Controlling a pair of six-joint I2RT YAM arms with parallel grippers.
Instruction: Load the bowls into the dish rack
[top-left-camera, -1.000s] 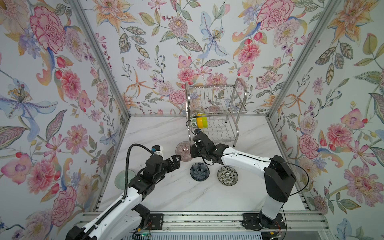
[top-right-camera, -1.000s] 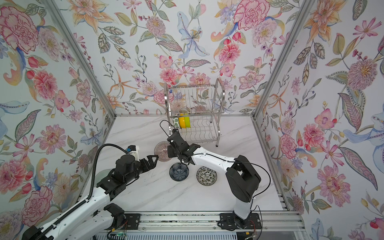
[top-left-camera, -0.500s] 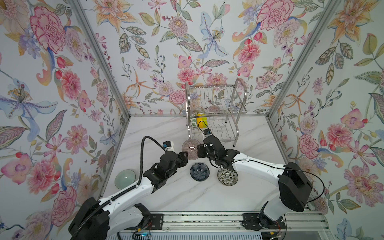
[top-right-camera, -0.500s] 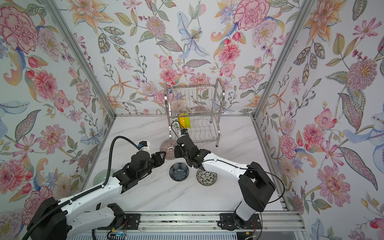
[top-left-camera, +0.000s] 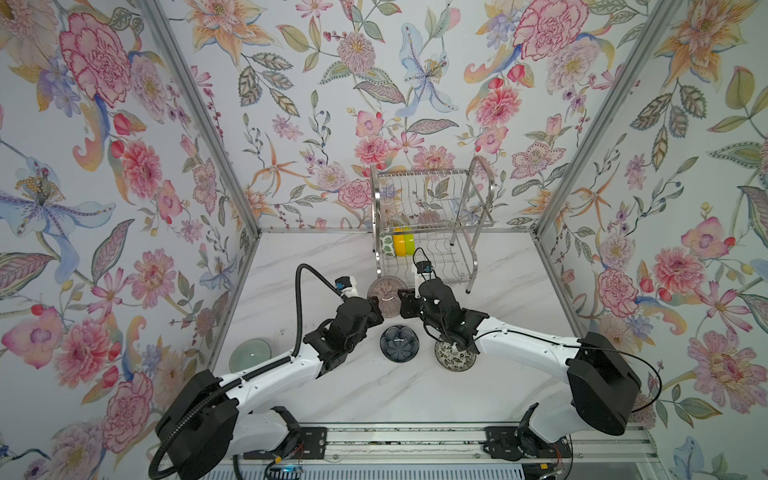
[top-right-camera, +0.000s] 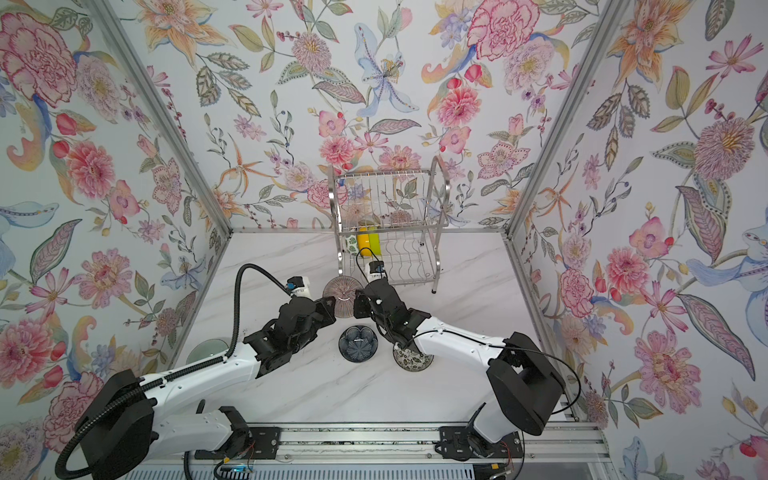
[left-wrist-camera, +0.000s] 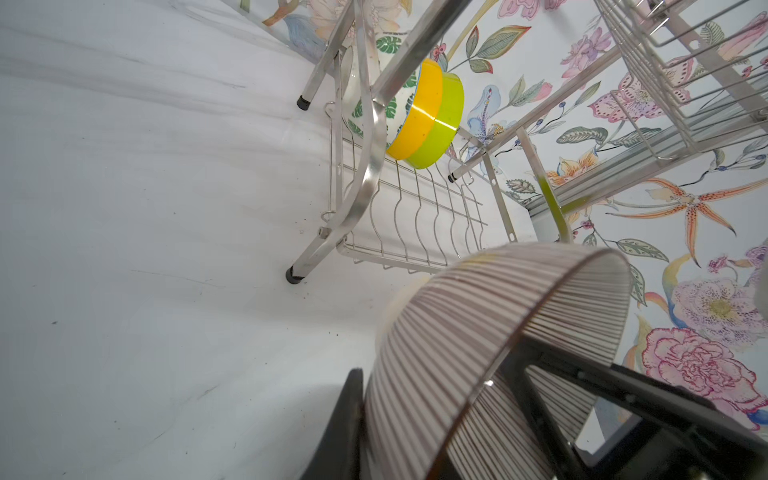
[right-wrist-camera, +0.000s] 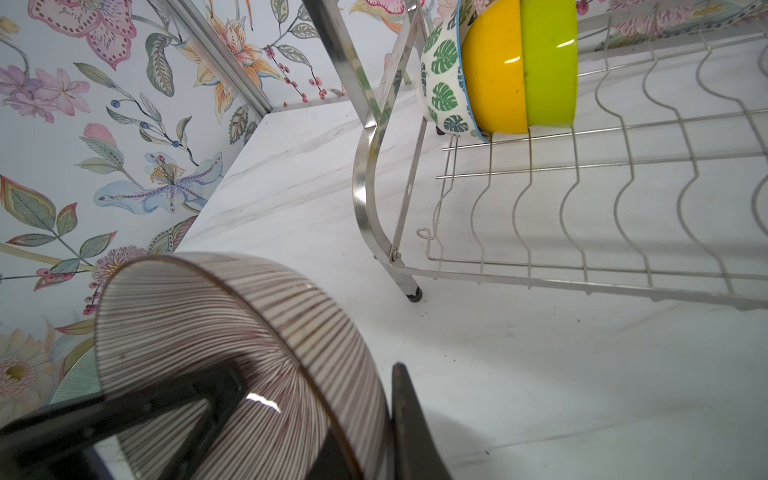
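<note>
Two grippers shared one pink bowl (top-left-camera: 386, 296), tilted and held above the table (top-left-camera: 332, 395). The left gripper (top-left-camera: 379, 308) and right gripper (top-left-camera: 402, 301) clamped opposite rims. The rack (top-left-camera: 441, 262) stood just beyond, at the back edge — free slots nearer the right gripper.

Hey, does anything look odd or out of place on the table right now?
Yes. The pink ribbed bowl is tipped on edge in front of the dish rack, pinched by the left gripper and the right gripper at once. Nothing else stands out.
</note>
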